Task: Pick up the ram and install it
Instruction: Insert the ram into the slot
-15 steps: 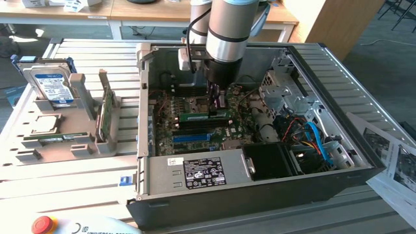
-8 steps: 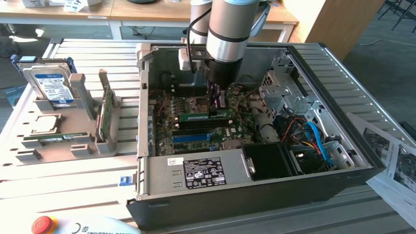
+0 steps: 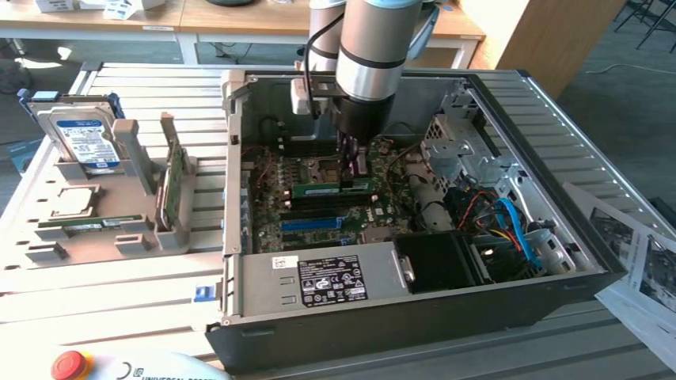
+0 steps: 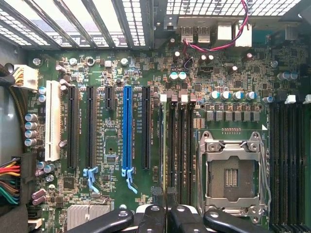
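Observation:
The ram is a narrow green stick held level just under my gripper, low inside the open PC case. It hangs right above the black memory slots of the motherboard. In the wrist view my gripper has its two black fingertips drawn close together over the black memory slots, beside the empty CPU socket. The stick shows there at most as a thin edge, so I cannot tell whether it is touching a slot.
A grey tray at the exterior view's left holds a second green stick, a broader green card on edge and a hard drive. The power supply, cables and drive cage crowd the case.

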Robot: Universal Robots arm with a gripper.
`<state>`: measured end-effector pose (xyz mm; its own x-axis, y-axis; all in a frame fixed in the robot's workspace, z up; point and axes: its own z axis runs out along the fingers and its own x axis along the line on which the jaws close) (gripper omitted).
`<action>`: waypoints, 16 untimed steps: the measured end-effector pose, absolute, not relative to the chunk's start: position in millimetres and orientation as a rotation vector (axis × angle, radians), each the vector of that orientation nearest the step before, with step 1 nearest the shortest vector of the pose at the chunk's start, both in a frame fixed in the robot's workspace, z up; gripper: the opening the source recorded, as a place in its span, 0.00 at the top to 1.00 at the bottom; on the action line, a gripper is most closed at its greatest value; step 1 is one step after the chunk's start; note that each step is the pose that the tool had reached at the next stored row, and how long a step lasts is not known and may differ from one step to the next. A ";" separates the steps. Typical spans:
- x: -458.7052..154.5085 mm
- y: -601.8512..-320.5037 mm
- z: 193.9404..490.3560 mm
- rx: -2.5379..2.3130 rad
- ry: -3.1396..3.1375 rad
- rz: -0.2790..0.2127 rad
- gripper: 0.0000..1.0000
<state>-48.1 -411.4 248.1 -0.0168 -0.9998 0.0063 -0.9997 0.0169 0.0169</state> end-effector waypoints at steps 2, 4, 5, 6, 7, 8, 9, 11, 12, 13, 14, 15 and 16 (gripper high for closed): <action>-48.0 -411.4 248.1 2.191 -2.228 -0.012 0.88; -47.6 -411.4 248.1 2.191 -2.228 -0.012 0.88; -47.2 -411.4 248.1 2.191 -2.228 -0.012 0.88; -47.2 -411.4 248.1 2.191 -2.228 -0.012 0.88; -47.2 -411.4 248.1 2.191 -2.228 -0.012 0.88; -47.2 -411.4 248.1 2.191 -2.228 -0.012 0.88; -47.2 -411.4 248.1 2.191 -2.228 -0.012 0.88; -47.2 -411.4 247.5 2.191 -2.228 -0.012 0.88; -47.2 -411.4 247.1 2.191 -2.228 -0.012 0.88; -47.2 -411.4 246.7 2.191 -2.228 -0.012 0.88; -47.2 -411.4 246.2 2.191 -2.228 -0.012 0.88; -47.2 -411.4 245.7 2.191 -2.228 -0.012 0.88; -47.2 -411.4 245.2 2.191 -2.228 -0.012 0.88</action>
